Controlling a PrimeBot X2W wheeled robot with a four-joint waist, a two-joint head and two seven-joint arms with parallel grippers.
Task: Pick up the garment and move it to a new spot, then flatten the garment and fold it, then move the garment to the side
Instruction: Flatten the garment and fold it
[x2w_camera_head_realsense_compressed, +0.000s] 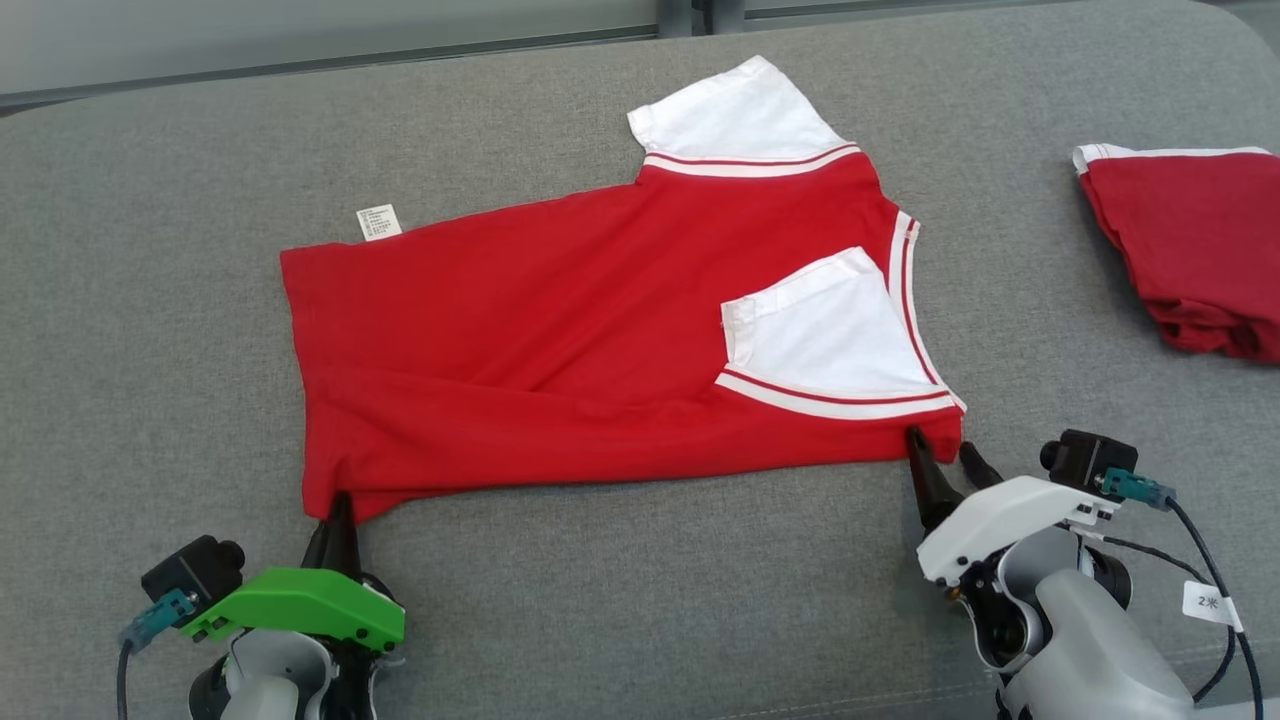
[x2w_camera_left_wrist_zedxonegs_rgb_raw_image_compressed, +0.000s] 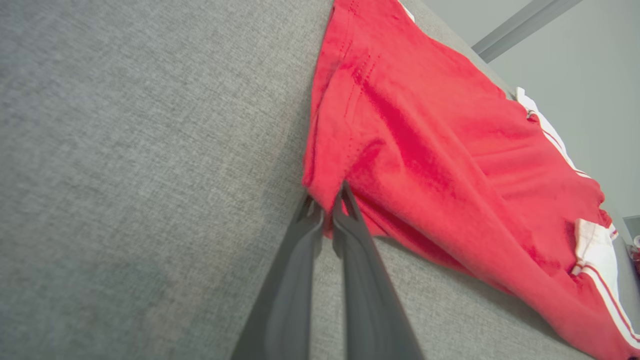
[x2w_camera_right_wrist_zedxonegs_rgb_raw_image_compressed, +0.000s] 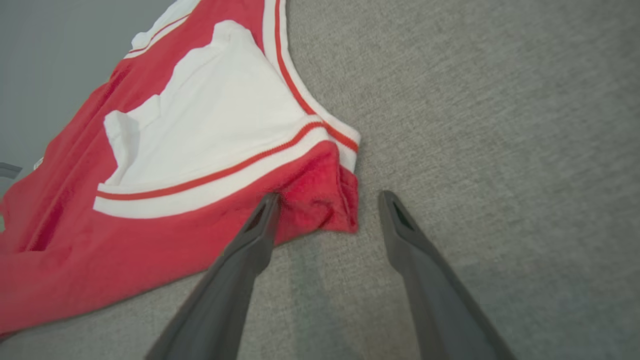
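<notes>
Your left end effector (x2w_camera_head_realsense_compressed: 338, 512) is pinched shut on the garment (x2w_camera_head_realsense_compressed: 560, 330) at its hem corner, the corner at 7 o'clock of the shirt in the head view; the left wrist view shows red cloth caught between the two tips (x2w_camera_left_wrist_zedxonegs_rgb_raw_image_compressed: 327, 202). Your right end effector (x2w_camera_head_realsense_compressed: 942, 450) stands wide at the 4 o'clock corner by the shoulder, with one finger against the cloth and the other on bare desk (x2w_camera_head_realsense_compressed: 150, 300), so that corner sits between the jaws (x2w_camera_right_wrist_zedxonegs_rgb_raw_image_compressed: 330, 200) but is not gripped. The garment is a red T-shirt lying mid-desk, hem towards 9 o'clock and neck towards 3. Its near sleeve (x2w_camera_head_realsense_compressed: 825, 335) is laid in over the body, its far sleeve (x2w_camera_head_realsense_compressed: 735, 115) juts out at 12 o'clock, and a label (x2w_camera_head_realsense_compressed: 378, 221) pokes out at 10 o'clock. Expect it to be light, limp and clingy on the grey weave: it will sag between your two grips and drag, not slide. Take it by corners and hemmed edges, where the layers are thick enough to pinch. A second garment (x2w_camera_head_realsense_compressed: 1190, 250) lies folded, well apart at 2 o'clock.
</notes>
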